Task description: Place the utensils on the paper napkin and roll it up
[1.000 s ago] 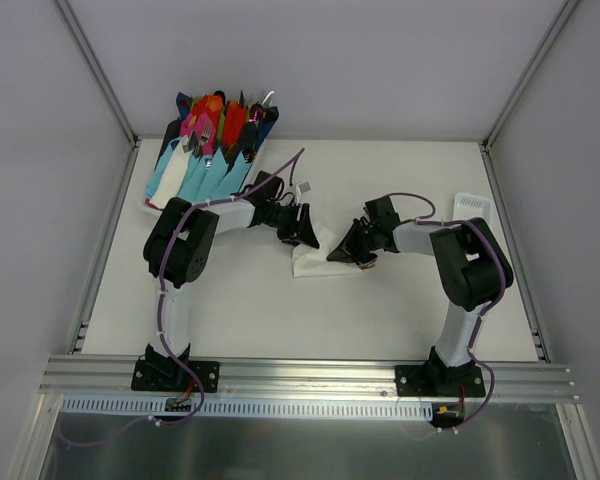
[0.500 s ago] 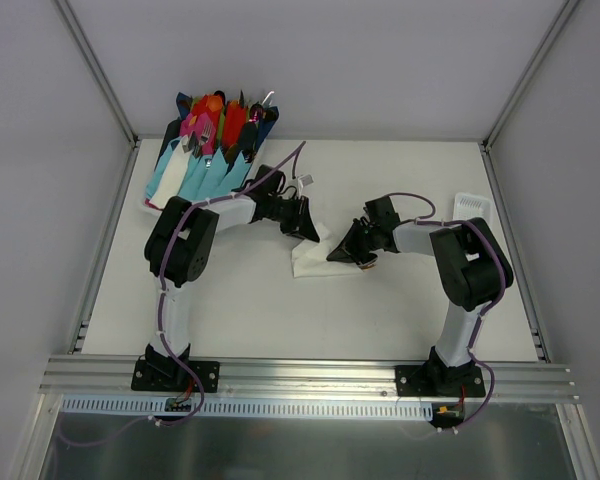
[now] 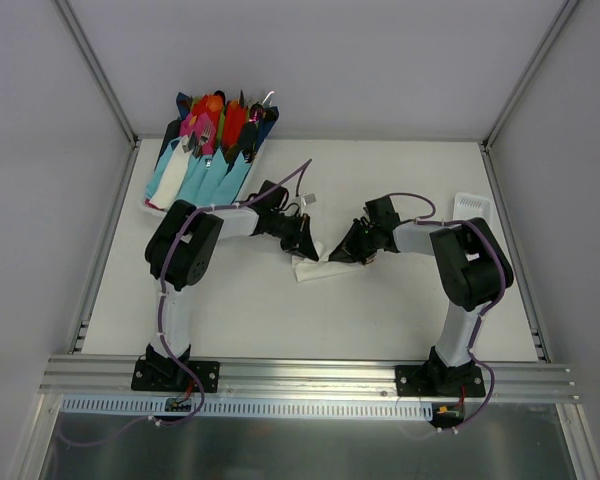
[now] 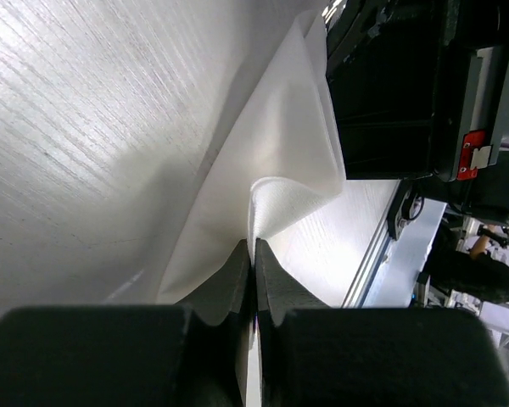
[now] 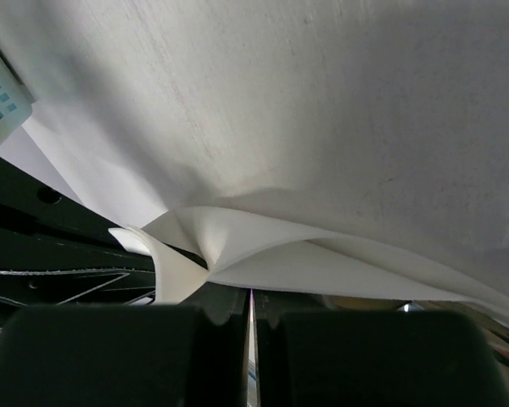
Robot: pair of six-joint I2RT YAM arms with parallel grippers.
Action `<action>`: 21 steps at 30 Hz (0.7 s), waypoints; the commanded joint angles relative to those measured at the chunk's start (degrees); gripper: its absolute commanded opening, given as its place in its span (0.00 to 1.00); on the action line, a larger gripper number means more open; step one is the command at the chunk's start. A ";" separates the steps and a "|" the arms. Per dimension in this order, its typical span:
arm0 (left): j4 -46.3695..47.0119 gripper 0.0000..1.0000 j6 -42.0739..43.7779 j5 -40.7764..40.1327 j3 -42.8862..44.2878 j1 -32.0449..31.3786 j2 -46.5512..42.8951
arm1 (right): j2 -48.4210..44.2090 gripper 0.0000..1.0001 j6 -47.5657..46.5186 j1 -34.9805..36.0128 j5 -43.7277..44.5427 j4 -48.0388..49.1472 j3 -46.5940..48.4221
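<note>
Mid-desk (image 3: 240,300), the soft white paper napkin (image 3: 315,270) lies crumpled into creased, layered folds. The left hand (image 4: 253,254) pinches a thin raised fold between closed black fingers (image 4: 234,275). The right hand (image 5: 251,298) clamps a stacked edge. The utensils can be made out. Farther back, bright cutlery (image 3: 218,118) in light-blue wraps fans out.
</note>
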 commanded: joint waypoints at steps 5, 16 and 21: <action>-3.15 0.00 4.44 -4.45 -2.03 -2.55 -4.43 | 3.02 0.00 -3.83 -1.23 11.46 -8.20 -1.90; -8.95 0.00 6.29 -18.17 0.43 -4.58 -0.65 | -0.14 0.00 -4.62 -1.32 10.32 -9.43 -0.94; -10.62 0.00 6.38 -21.24 1.05 -4.58 0.75 | -2.51 0.02 -5.67 -1.32 9.70 -11.62 -0.14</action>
